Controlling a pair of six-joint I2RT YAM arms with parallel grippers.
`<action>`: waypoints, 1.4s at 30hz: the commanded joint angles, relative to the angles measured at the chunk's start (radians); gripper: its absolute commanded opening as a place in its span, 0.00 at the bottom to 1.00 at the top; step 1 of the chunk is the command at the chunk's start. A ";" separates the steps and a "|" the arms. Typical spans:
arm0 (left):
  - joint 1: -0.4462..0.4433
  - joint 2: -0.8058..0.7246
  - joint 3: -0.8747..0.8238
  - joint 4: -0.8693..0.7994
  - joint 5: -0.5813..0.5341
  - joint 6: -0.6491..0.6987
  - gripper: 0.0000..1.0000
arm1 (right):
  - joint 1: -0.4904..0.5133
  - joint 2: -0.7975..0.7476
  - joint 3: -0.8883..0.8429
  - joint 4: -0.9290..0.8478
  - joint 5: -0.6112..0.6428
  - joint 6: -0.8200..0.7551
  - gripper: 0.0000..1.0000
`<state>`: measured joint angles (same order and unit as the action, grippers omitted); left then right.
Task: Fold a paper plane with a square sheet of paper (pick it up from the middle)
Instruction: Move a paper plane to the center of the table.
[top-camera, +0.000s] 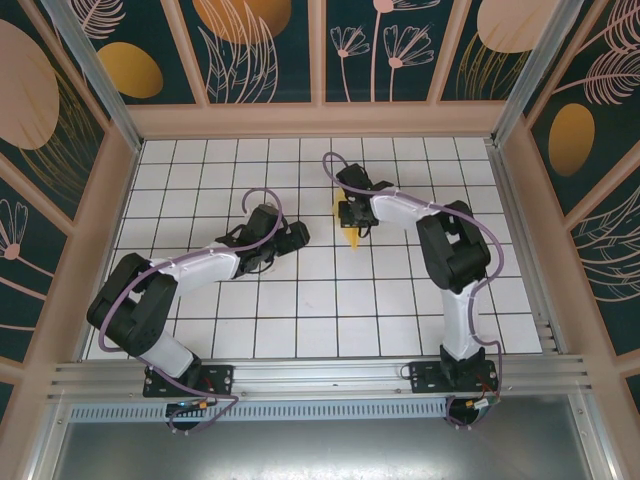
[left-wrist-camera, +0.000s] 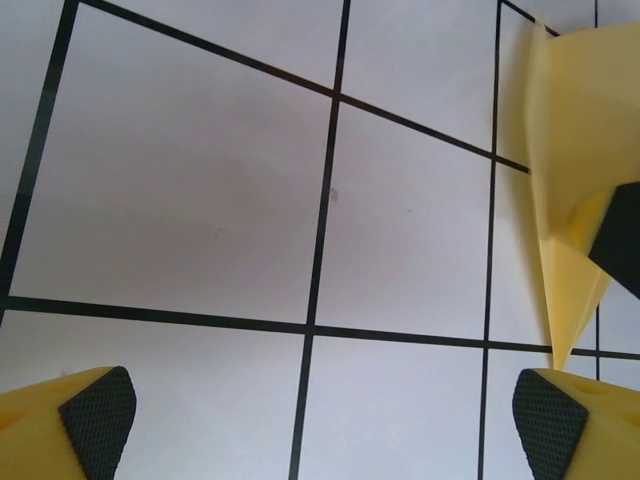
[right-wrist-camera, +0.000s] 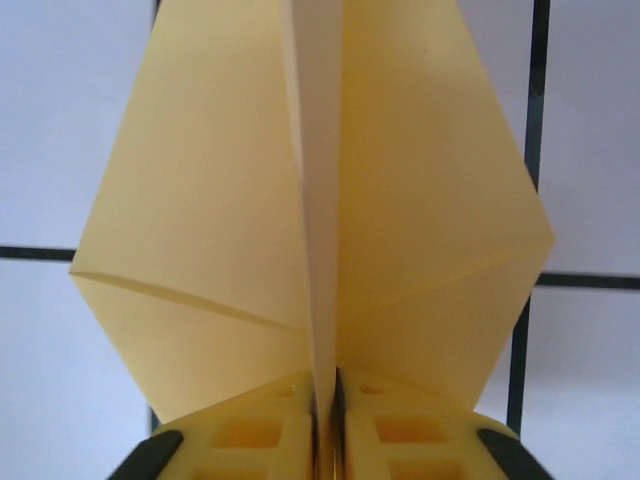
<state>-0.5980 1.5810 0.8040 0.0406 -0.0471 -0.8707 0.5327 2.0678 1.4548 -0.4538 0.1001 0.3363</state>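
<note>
The paper plane (right-wrist-camera: 420, 200) is made of pale yellow paper. It has a long fold down its middle, and a wing goes out on each side. The wings have slanted fold lines in them.

From above, the plane (top-camera: 352, 239) is close to the middle of the tabletop (top-camera: 300, 310), a little to the right and a little to the far side. Its pointy tip points to the near side. I cannot tell if the tip touches the tabletop.

The right hand (right-wrist-camera: 322, 400) is pinching the plane. Its two yellow fingers (right-wrist-camera: 250, 435) are pressed together on the middle fold, with the paper between them. From above, this hand (top-camera: 352, 222) is on the far side of the plane.

The left hand (top-camera: 297, 236) is just to the left of the plane. In its own camera the left hand (left-wrist-camera: 320, 420) is spread wide. Its two yellow fingers (left-wrist-camera: 95, 415) have black bumpy pads and there is nothing between them. That camera also shows the plane (left-wrist-camera: 580, 130) at the right edge. The tip comes down very close to one finger. I cannot tell if they touch.

The tabletop is white with thin black lines that make squares. Around it are dark walls (top-camera: 250, 50) with pictures of big flowers and leaves. A purple cable (top-camera: 262, 196) loops over each arm. A metal rail (top-camera: 320, 375) runs along the near edge, where the two arms are fixed.
</note>
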 joint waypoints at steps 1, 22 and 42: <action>0.002 -0.003 -0.019 -0.018 -0.011 0.000 0.98 | -0.023 0.042 0.075 -0.082 -0.049 -0.037 0.18; 0.003 0.027 -0.024 -0.020 -0.006 -0.002 0.99 | 0.006 0.119 -0.018 -0.018 -0.035 0.059 0.19; 0.076 -0.010 0.131 -0.118 -0.100 0.072 0.99 | 0.007 -0.024 0.143 -0.110 0.063 0.096 0.34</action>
<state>-0.5404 1.6012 0.9043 -0.0357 -0.1196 -0.8326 0.5396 2.0956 1.5681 -0.5140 0.1364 0.4072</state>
